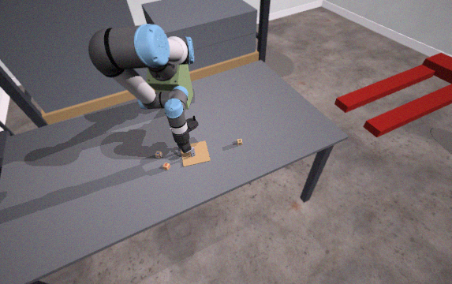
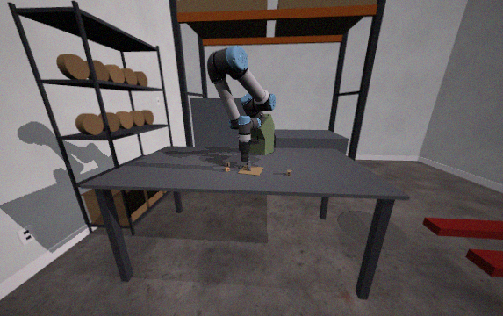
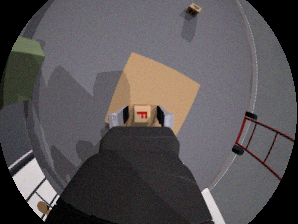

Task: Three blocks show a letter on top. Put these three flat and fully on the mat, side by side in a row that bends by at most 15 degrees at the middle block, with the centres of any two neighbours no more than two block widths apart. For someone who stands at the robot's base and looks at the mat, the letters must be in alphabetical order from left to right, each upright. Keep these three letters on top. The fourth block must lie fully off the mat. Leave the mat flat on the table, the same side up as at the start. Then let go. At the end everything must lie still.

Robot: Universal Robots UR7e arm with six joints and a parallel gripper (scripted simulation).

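From where I stand, the long grey table (image 1: 249,99) (image 2: 321,180) (image 3: 220,75) is the biggest thing at work here, with a broad open stretch between the lone block and its right-hand edge as seen from above, and another wide stretch to the left. A red fork carriage (image 1: 399,87) (image 2: 488,228) sits on the floor, well apart from that right edge. The arm (image 1: 123,47) (image 2: 229,98) rises from a green pedestal (image 1: 188,79) (image 2: 269,136) (image 3: 17,70) at the far side and bends down over the tan, square mat (image 1: 199,158) (image 2: 255,170) (image 3: 155,82), which lies flat. The gripper (image 1: 189,153) (image 2: 247,167) (image 3: 142,111) points down at the mat's left part; its claw is released, fingers spread on either side of the F block (image 3: 142,114), gripping nothing. That block is pale wood with a bold red F facing up, lying sideways in the wrist view. Off the mat, just beyond its left side, sit two little cubes near each other: the rear block (image 1: 158,154) (image 2: 227,164) and the front block (image 1: 166,166) (image 2: 227,169), the latter more orange. The lone block (image 1: 240,142) (image 2: 289,172) (image 3: 194,9) stands apart to the mat's right, tan with a dark mark I can't read.
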